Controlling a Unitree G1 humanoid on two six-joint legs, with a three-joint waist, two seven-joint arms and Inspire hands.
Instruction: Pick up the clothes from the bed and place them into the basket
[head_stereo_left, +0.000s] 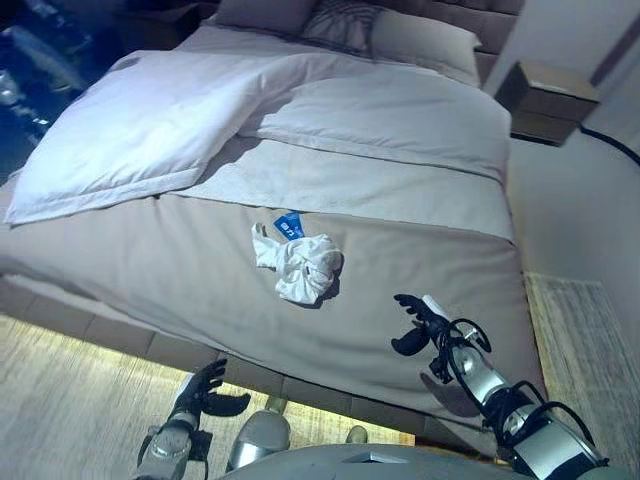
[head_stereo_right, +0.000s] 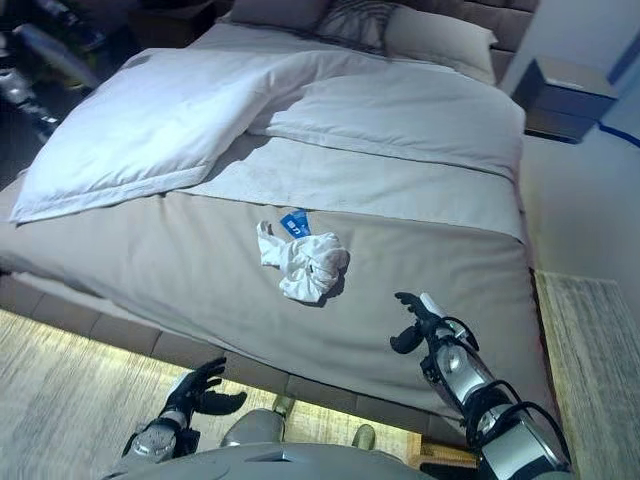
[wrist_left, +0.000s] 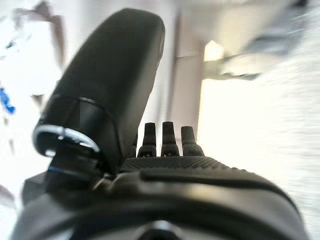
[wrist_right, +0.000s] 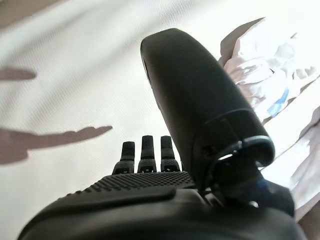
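The right hand (head_stereo_left: 420, 325) hovers over the near part of the bed (head_stereo_left: 180, 270), its fingers straight and spread, thumb standing apart, holding nothing. The task's thing, a crumpled white garment (head_stereo_left: 300, 265) with a small blue tag (head_stereo_left: 287, 226) at its far edge, lies on the grey cover toward 10 o'clock from that hand, near but clearly apart from it. The bundle's long axis runs roughly from 11 o'clock to 5 o'clock in the head views, so its near end is the end closer to the right hand.

The left hand (head_stereo_left: 205, 392) hangs low off the bed's near edge, over the pale rug (head_stereo_left: 70, 400), fingers relaxed and empty; it sits at about 7 o'clock from the garment and noticeably farther off. The right hand looks the better placed for the reach, which would need to travel forward and to the left.

The right wrist view shows the garment (wrist_right: 265, 65) lying just past the thumb and the hand's shadow on the cover, closeness the head views only hint at. The left wrist view shows what is likely the garment, blurred, at its left edge. Only the edge of what is likely the basket appears, at the bottom of the head views, just right of the feet. A nightstand (head_stereo_left: 545, 100) stands at the bed's far right.
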